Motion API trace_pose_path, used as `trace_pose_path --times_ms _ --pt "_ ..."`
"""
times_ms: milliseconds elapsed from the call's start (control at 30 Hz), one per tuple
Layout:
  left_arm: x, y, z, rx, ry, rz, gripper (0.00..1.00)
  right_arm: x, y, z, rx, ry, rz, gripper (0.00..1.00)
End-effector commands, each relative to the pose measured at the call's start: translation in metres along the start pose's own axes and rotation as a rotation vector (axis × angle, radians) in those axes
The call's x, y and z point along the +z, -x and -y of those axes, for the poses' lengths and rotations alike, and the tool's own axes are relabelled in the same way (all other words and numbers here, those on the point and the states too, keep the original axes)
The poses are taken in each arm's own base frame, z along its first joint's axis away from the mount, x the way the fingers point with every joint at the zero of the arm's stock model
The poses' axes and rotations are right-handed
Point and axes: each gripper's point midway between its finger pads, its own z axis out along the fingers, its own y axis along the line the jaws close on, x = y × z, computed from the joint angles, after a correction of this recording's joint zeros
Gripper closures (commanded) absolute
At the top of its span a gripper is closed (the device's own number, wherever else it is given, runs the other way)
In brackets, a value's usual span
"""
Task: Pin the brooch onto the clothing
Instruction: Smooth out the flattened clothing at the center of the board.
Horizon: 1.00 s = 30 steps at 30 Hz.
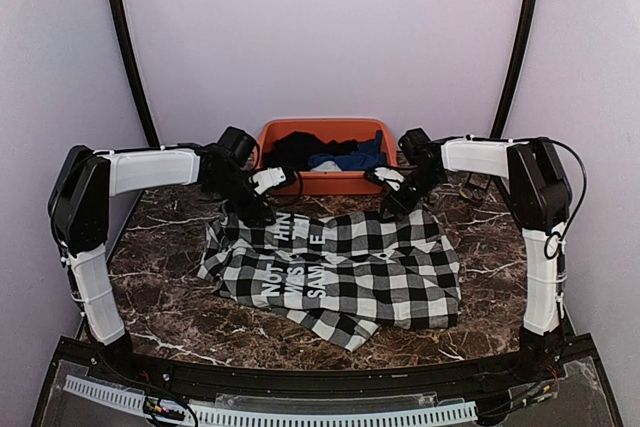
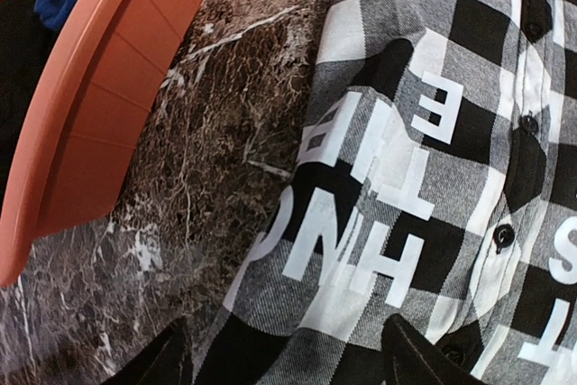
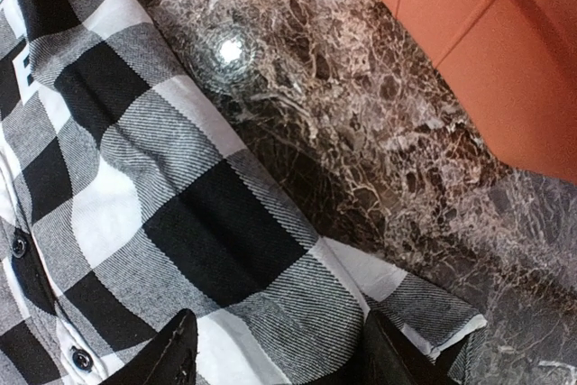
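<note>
- Black-and-white buffalo-check shirt [image 1: 340, 267] is lying spread on the marble counter [image 1: 170, 297], near the orange bin [image 1: 330, 185].
- Left hand [image 2: 293, 358] and right hand [image 3: 279, 353] are hovering wide-jawed over its far edge.
- No brooch is showing; they are likely arranging the cloth, and the next move calls for pinching that edge.

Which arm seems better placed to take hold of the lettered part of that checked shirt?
Left, probably. The left gripper hangs open right over the white letters on the shirt, while the right gripper, also open, sits over a plain checked edge beside the orange bin.
</note>
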Motion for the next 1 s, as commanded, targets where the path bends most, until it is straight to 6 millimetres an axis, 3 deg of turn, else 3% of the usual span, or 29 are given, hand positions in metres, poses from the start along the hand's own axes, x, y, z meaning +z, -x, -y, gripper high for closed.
trace_pose_path --times_ms 0,100,267,367,533,667,800,967 --pt "0.007 0.0 0.001 -0.013 -0.045 0.017 0.34 0.0 -0.009 -0.009 0.008 0.053 -0.001 0.43" --pt "0.011 -0.002 0.0 -0.025 -0.049 0.013 0.42 0.002 -0.014 -0.01 0.022 0.059 -0.008 0.72" --pt "0.015 -0.005 0.001 -0.038 -0.053 0.011 0.58 -0.006 -0.011 -0.009 0.026 0.044 0.004 0.87" --pt "0.016 -0.006 0.0 -0.051 -0.042 0.014 0.95 -0.017 -0.005 -0.009 0.023 0.019 0.021 0.99" --pt "0.006 -0.001 -0.008 -0.092 0.004 0.035 0.99 -0.038 -0.009 -0.006 0.04 -0.061 0.023 1.0" --pt "-0.014 -0.005 -0.014 -0.147 0.089 0.045 0.99 -0.055 -0.019 -0.008 0.076 -0.144 0.042 1.0" --pt "-0.038 -0.014 -0.003 -0.237 0.161 0.076 0.99 -0.059 -0.032 -0.025 0.093 -0.185 0.049 1.0" --pt "-0.042 -0.011 0.032 -0.234 0.209 0.066 0.99 -0.043 -0.056 -0.055 0.069 -0.193 -0.024 1.0"
